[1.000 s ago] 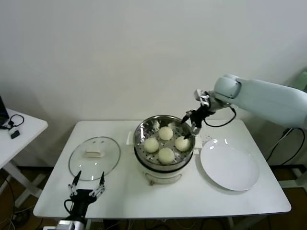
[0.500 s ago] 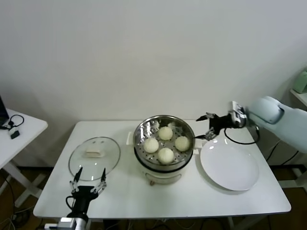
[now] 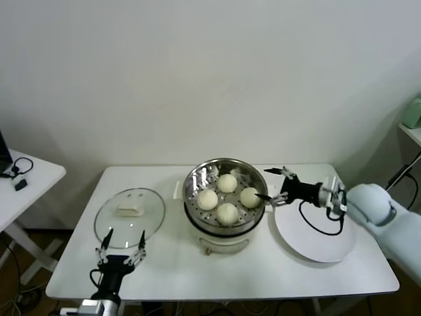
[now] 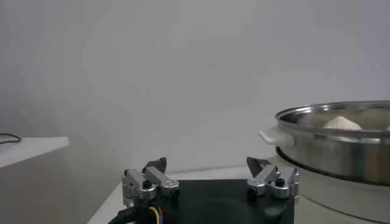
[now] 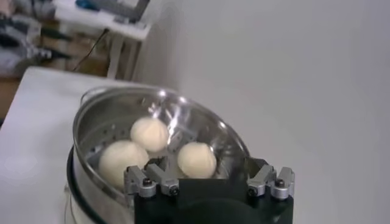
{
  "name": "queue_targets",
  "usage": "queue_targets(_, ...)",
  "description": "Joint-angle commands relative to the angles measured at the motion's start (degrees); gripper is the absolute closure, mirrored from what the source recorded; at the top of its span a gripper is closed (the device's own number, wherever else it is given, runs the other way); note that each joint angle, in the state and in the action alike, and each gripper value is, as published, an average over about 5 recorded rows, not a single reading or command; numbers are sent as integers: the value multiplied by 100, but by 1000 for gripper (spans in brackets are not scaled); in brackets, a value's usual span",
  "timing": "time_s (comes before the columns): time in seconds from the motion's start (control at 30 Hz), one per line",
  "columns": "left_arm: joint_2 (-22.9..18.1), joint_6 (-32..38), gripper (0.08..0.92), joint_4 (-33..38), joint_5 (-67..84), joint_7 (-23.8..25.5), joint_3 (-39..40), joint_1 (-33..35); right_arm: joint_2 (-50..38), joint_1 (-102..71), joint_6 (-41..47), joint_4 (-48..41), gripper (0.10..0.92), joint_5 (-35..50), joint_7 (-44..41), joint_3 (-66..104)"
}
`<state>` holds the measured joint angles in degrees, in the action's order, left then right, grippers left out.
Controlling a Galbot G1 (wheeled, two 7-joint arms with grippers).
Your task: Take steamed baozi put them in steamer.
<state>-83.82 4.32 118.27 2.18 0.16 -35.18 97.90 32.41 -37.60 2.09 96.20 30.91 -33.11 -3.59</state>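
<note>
The steel steamer (image 3: 195,176) stands on its cream pot base mid-table and holds several cream-white baozi (image 3: 227,182). My right gripper (image 3: 263,184) hovers just off the steamer's right rim, above the left edge of the white plate, open and holding nothing. In the right wrist view that right gripper (image 5: 204,164) points into the steamer (image 5: 91,119), where three baozi (image 5: 196,159) show. Parked at the table's front left edge, my left gripper (image 3: 124,238) is open and empty. The left wrist view has the left gripper (image 4: 206,164) beside the steamer (image 4: 341,140), with one baozi (image 4: 342,122) peeking over the rim.
An empty white plate (image 3: 319,237) lies right of the steamer, under my right forearm. The glass lid (image 3: 108,227) with its cream handle (image 3: 128,210) lies flat on the left. A small side table (image 3: 33,181) with cables stands further left.
My right arm has swung from above the steamer's right rim out to the right, so the open gripper now points back at the rim. The baozi have not moved.
</note>
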Motion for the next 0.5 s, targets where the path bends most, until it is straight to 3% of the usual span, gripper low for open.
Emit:
queue_targets(0.03,-18,28,177,-31,-8,15,-31,-4,2167,-4394,-711,734,203,-838,382,4580)
queue_targets(0.5,-28,86,177,-92,73,106,-111,30,4244,-5165,-1291,850,203,-950,912,4880)
